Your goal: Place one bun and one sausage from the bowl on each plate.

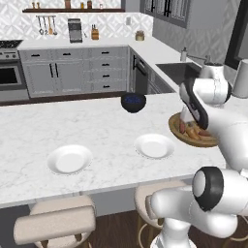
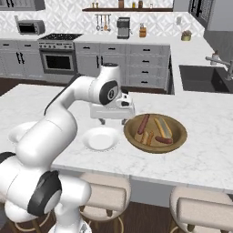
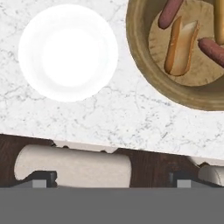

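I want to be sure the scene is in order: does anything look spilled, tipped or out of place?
Nothing stands out. The buns and sausages lie inside the wide brown wooden bowl, and both round white plates sit flat on the marble counter.

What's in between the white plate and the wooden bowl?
Nothing: just bare marble counter between the plate and the bowl, seen in the hand view.

The surface [image 3: 131,118] looks like white marble with faint grey veins, smooth and slightly polished. The bowl [image 3: 144,65] is brown wood, matt, with a paler inner floor. The plate [image 3: 68,52] at its 9 o'clock in the hand view is plain white, smooth like glazed ceramic. A bun [image 3: 180,46] looks soft and matt; a sausage [image 3: 169,13] has a smooth skin with a dull sheen. The stools' [image 3: 74,166] seats look like beige padded cloth.
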Motion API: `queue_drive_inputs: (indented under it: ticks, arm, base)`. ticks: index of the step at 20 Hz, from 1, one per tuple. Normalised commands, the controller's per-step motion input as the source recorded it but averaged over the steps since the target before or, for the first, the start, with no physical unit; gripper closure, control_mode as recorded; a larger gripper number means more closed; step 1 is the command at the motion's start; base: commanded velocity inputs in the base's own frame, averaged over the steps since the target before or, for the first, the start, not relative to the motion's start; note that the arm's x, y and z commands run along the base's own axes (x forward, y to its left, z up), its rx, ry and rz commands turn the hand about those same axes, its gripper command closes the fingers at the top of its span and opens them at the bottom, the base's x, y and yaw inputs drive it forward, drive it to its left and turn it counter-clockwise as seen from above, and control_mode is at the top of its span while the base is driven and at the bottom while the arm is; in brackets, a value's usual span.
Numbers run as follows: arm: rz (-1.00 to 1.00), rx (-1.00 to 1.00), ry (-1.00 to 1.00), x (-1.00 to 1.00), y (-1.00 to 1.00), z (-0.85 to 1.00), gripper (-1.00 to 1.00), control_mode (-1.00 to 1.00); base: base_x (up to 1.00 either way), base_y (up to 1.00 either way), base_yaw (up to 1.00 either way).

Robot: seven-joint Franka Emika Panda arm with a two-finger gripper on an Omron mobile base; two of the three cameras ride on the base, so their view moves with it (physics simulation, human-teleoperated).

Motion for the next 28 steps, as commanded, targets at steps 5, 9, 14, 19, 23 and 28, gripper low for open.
queue_drive_inputs:
  ticks: [5, 9, 14, 19, 23, 28]
  arm:
    - [-0.04, -0.02, 0.08, 0.00, -0.45, -0.51, -1.00, -1.00]
    - [-0.01, 0.00, 0.00, 0.00, -0.27, -0.39, -1.00, -1.00]
    - [0.00, 0.00, -0.01, 0.06, -0.35, -0.34, -1.00, -1.00]
    - [0.00, 0.00, 0.00, 0.07, -0.38, -0.14, -1.00, -1.00]
    - [0.00, 0.00, 0.00, 0.11, -0.18, -0.16, -1.00, -1.00]
    - [-0.03, 0.07, -0.02, 0.20, 0.02, -0.06, -1.00, -1.00]
  base:
    - [0.00, 0.00, 0.00]
    - [0.00, 0.00, 0.00]
    - [0.00, 0.00, 0.00]
    - [0.00, 0.00, 0.00]
    - [0.00, 0.00, 0.00]
    - [0.00, 0.00, 0.00]
